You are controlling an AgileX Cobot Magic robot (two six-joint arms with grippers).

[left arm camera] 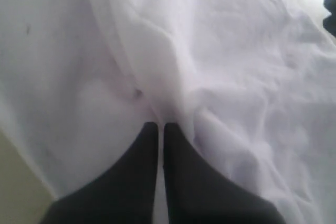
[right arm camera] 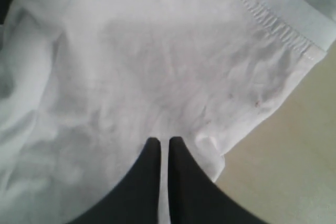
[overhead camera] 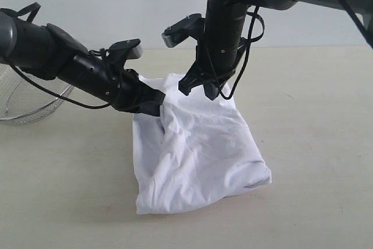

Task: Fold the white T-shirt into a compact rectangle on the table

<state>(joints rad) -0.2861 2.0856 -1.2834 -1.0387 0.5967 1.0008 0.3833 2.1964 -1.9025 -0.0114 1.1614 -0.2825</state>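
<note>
Nearest, the white T-shirt point(overhead camera: 198, 155) lies bunched on the desk point(overhead camera: 315, 144), its near edge rounded and creased rather than squared. Its far edge lies on the desk, and the left hand point(overhead camera: 154, 104) and the right hand point(overhead camera: 201, 88) are each pressed together, empty above the cloth. I judge a fold is under way: the shirt is doubled into a rough packet, but flattening and further folds remain. Farther left stands a wire basket point(overhead camera: 29, 100). The wrist views confirm no cloth caught between the fingertips, and the right one shows a stitched hem point(right arm camera: 273, 22) that the exterior view does not. Only the exterior view shows the overall shape.
</note>
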